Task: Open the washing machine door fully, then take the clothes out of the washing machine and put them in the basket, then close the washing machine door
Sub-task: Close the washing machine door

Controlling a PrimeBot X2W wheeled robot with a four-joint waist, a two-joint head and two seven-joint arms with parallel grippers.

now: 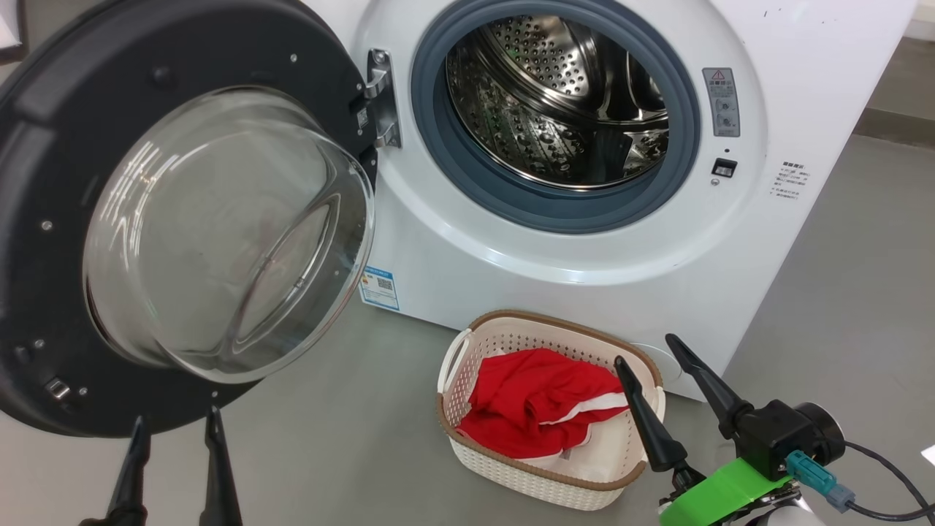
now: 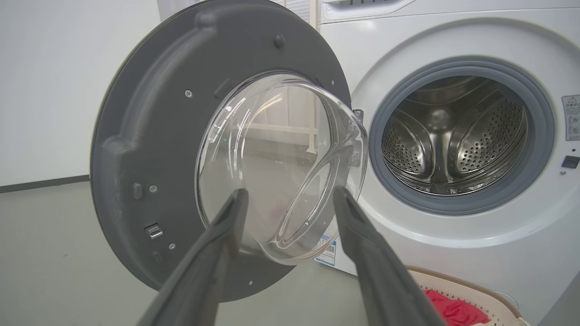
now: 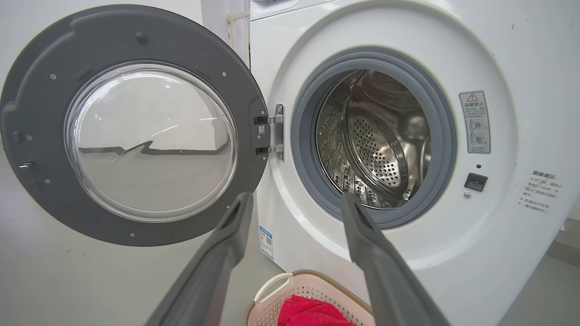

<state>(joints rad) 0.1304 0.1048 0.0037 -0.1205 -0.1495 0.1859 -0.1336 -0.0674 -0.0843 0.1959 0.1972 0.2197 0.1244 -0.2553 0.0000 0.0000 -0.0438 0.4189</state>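
Note:
The washing machine (image 1: 584, 277) stands ahead with its steel drum (image 1: 562, 95) bare inside. Its door (image 1: 66, 219) hangs swung wide to the left, dark inner rim and clear glass bowl (image 1: 226, 234) facing me; the door (image 2: 149, 149) (image 3: 41, 90) shows the same way in both wrist views. On the floor in front sits the basket (image 1: 511, 482), holding the red and white clothes (image 1: 537, 402). My left gripper (image 1: 175, 424) is open just below the door's lower edge. My right gripper (image 1: 643, 349) is open beside the basket's right end, nothing between its fingers.
Grey floor (image 1: 329, 438) runs around the machine and basket. A hinge bracket (image 1: 383, 98) joins door and cabinet. A black cable (image 1: 887, 475) trails from my right wrist. A white wall (image 2: 54, 90) stands to the left beyond the door.

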